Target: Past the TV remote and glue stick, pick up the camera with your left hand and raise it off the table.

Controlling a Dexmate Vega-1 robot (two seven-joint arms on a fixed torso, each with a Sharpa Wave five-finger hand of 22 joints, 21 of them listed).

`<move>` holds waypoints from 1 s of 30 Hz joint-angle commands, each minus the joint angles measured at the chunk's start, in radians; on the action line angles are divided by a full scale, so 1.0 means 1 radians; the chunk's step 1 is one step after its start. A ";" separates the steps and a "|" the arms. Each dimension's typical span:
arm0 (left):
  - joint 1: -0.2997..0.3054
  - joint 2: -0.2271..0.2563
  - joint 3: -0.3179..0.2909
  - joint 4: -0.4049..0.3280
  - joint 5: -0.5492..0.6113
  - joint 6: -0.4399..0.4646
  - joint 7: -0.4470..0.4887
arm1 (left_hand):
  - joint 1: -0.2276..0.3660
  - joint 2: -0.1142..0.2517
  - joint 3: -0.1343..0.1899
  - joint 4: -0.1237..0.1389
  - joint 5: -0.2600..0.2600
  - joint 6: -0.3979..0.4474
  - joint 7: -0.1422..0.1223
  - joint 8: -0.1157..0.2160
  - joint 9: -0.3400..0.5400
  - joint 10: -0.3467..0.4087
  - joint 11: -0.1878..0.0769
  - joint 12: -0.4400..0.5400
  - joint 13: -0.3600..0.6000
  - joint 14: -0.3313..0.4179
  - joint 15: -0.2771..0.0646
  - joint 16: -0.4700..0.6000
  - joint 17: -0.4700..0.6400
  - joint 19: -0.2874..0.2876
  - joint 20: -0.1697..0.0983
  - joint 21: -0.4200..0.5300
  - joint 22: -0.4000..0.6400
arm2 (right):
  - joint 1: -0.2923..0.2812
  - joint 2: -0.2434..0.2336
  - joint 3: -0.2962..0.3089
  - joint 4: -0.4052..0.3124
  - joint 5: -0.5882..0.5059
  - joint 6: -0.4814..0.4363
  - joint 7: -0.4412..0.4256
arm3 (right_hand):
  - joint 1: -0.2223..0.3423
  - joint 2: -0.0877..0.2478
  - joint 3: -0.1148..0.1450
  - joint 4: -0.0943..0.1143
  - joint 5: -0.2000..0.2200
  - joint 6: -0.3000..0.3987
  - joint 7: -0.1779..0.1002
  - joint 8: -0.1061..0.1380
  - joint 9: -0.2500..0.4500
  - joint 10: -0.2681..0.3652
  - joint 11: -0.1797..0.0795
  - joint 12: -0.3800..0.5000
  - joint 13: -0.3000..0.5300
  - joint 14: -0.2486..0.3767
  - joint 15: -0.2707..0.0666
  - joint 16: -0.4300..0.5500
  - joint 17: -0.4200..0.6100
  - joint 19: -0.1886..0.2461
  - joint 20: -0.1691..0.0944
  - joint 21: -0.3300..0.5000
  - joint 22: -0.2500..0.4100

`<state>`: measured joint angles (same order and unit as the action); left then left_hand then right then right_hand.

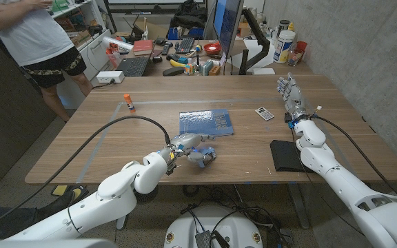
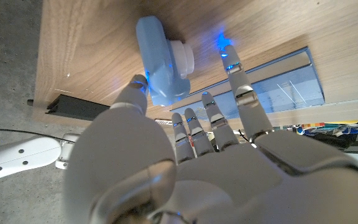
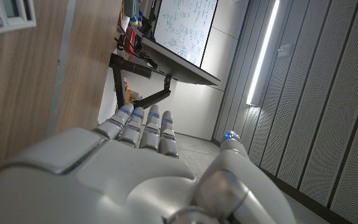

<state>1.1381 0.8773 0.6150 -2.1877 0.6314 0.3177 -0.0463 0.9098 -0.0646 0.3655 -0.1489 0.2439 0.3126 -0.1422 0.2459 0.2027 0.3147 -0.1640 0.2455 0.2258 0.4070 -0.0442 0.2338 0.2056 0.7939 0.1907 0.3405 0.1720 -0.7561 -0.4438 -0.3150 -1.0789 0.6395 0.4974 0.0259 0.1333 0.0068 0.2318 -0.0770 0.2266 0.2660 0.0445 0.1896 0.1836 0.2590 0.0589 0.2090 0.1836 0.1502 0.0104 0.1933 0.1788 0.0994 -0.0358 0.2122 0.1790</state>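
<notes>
On the wooden desk (image 1: 150,110), the left hand (image 1: 188,150) lay near the front edge with its fingers (image 1: 206,156) still open around the small pale-blue camera (image 1: 200,155), just in front of a blue sheet (image 1: 205,122) at the middle; the camera still touched the wood. The right hand (image 1: 291,96) stood at the far right with its fingers pointing level toward the back and nothing in it, a calculator (image 1: 265,113) near it and a black flat object (image 1: 285,154) beside its forearm. A glue stick (image 1: 129,102) stood toward the back left, and a person (image 1: 36,38) stood beyond that corner.
</notes>
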 commanded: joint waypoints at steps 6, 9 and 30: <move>-0.017 0.013 -0.017 0.037 -0.104 -0.045 0.055 | 0.073 0.020 0.031 0.001 -0.031 0.107 0.000 0.045 0.008 0.088 -0.003 0.034 0.026 0.071 -0.028 0.025 0.019 0.082 -0.022 -0.005 -0.001 | 0.008 0.005 -0.010 -0.006 -0.020 -0.004 -0.022 | -0.004 -0.004 -0.009 0.000 0.007 0.000 -0.003 0.005 0.005 0.004 -0.002 0.004 0.003 0.004 0.000 -0.005 0.006 0.005 0.003 -0.003 0.003; -0.018 0.012 -0.019 0.044 -0.116 -0.053 0.068 | 0.096 0.031 0.039 0.002 -0.044 0.158 -0.002 0.065 0.009 0.123 -0.005 0.046 0.036 0.106 -0.035 0.037 0.025 0.106 -0.039 -0.011 -0.001 | 0.011 0.005 -0.012 -0.006 -0.022 -0.006 -0.023 | -0.005 -0.004 -0.010 0.000 0.007 0.000 -0.004 0.005 0.005 0.003 -0.001 0.004 0.003 0.003 -0.001 -0.005 0.006 0.005 0.003 -0.003 0.003; -0.009 0.004 -0.039 0.086 -0.195 -0.112 0.155 | 0.293 0.108 0.117 -0.009 -0.054 0.450 0.050 0.176 0.006 0.332 0.004 0.104 0.124 0.289 -0.086 0.089 0.060 0.234 -0.129 -0.049 0.001 | 0.016 0.011 -0.018 -0.004 -0.032 -0.007 -0.035 | -0.013 -0.006 -0.016 0.004 0.005 -0.005 -0.010 0.004 0.005 0.002 -0.006 0.003 0.002 0.000 -0.003 -0.005 0.006 0.004 0.004 -0.006 0.003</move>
<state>1.1248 0.8841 0.5883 -2.1194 0.4805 0.2292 0.0758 1.1746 0.0310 0.4705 -0.1573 0.1811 0.7509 -0.0999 0.4145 0.2072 0.6338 -0.1589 0.3445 0.3415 0.6753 -0.0609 0.3155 0.2609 1.0164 0.0682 0.2952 0.1702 -0.7415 -0.4365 -0.3296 -1.0824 0.6122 0.4921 -0.0016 0.1280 0.0015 0.2193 -0.0728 0.2266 0.2606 0.0392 0.1896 0.1836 0.2590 0.0590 0.2090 0.1836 0.1502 0.0105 0.1885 0.1788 0.0992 -0.0358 0.2068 0.1790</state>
